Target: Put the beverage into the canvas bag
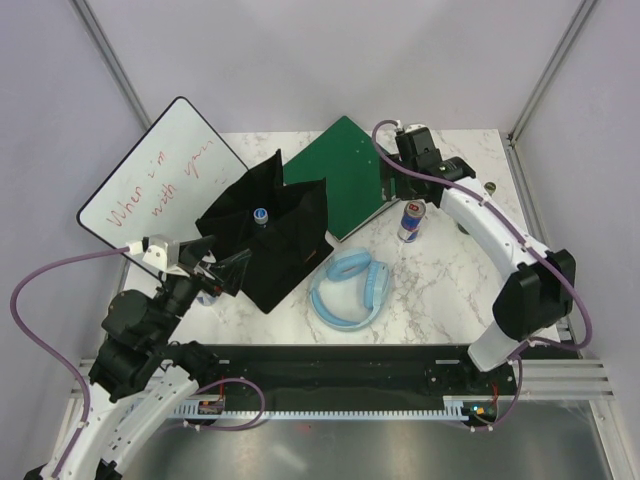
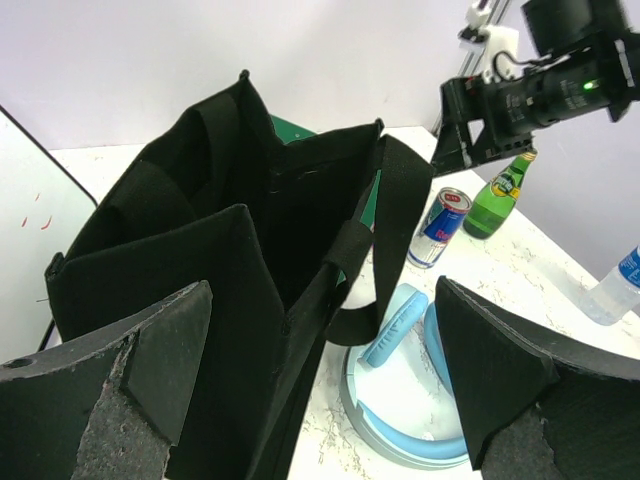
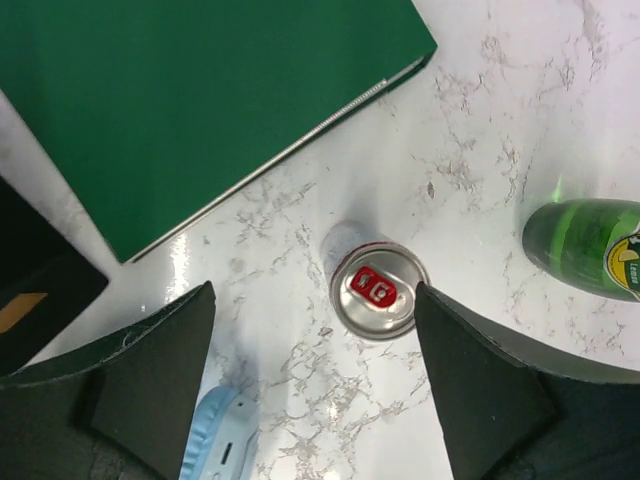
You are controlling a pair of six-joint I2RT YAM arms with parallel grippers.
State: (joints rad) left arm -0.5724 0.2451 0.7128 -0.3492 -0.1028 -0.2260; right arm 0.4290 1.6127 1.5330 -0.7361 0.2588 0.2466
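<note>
Green bottle (image 3: 590,250) cut by right edge; canvas bag (image 2: 250,260) interior dark.

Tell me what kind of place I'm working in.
Probably a lab test cell: marble-look table, plain walls with metal framing, staged props like the whiteboard and green binder.

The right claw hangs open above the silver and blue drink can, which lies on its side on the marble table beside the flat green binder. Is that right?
Not quite. The silver and blue drink can stands upright, its red-tabbed top facing the right wrist camera. Otherwise yes: the right gripper hangs open above it, on the marble table beside the flat green binder.
</note>
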